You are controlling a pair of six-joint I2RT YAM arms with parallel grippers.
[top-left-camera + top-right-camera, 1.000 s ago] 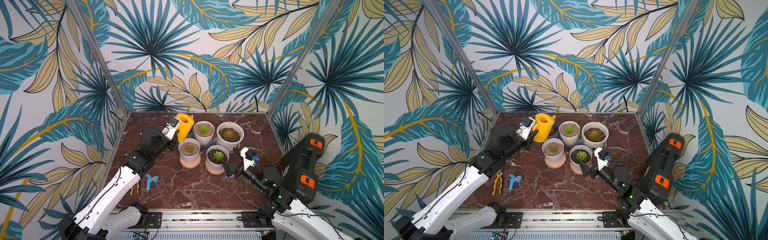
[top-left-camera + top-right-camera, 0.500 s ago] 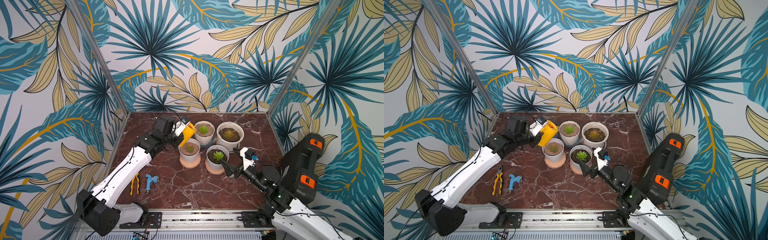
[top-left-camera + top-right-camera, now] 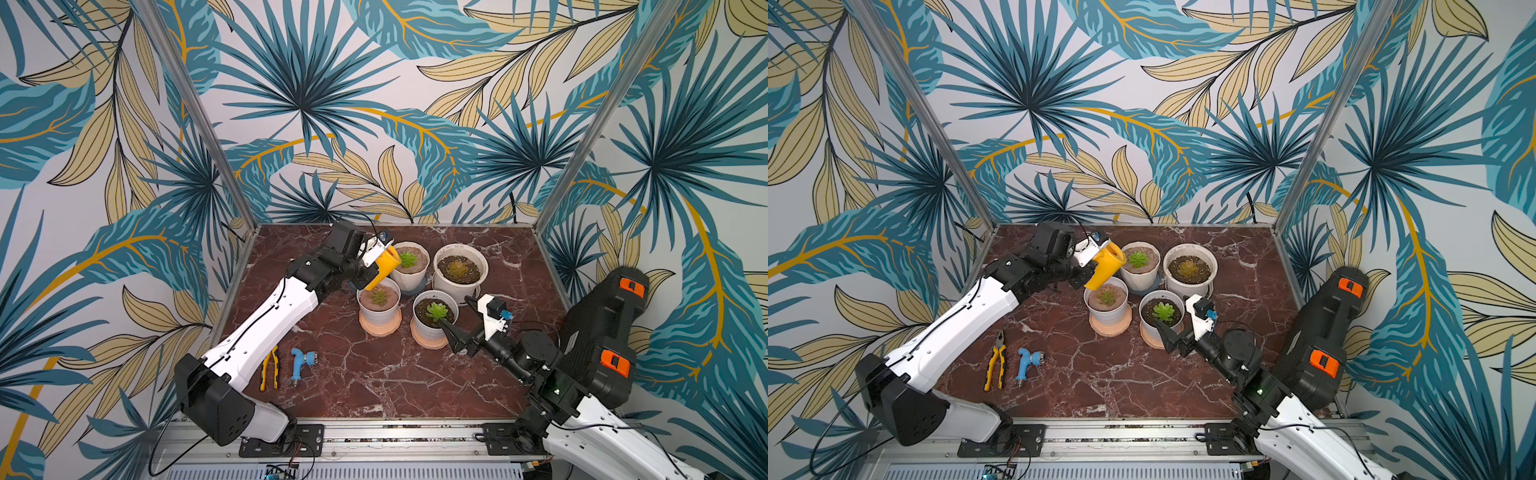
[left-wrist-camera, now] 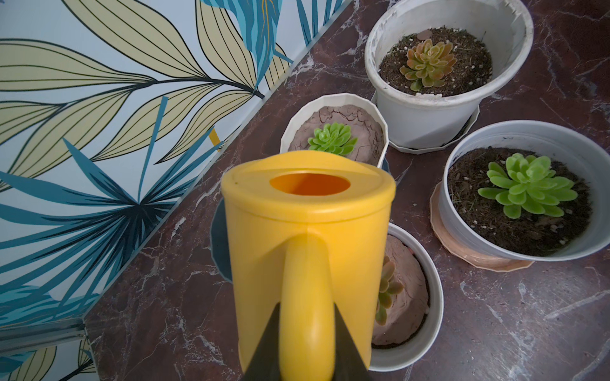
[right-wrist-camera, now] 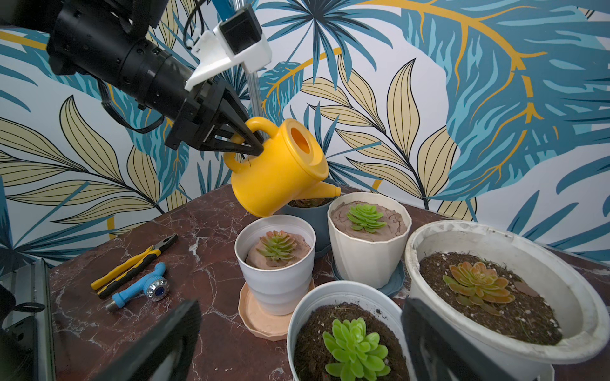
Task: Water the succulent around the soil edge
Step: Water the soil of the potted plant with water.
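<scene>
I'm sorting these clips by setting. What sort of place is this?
Probably a staged robot test booth, not a garden: leaf-print wall panels on metal posts enclose a marble-look tabletop, and two robot arms sit on a front rail.

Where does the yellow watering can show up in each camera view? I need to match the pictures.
Both top views: yellow watering can, tilted at the left of the pot cluster, over the white pot's far rim.
Left wrist: close up in the foreground, handle toward the camera.
Right wrist: behind the pots, held by its handle in the left gripper.
Shared landmark: cream faceted pot, next to the can.
</scene>
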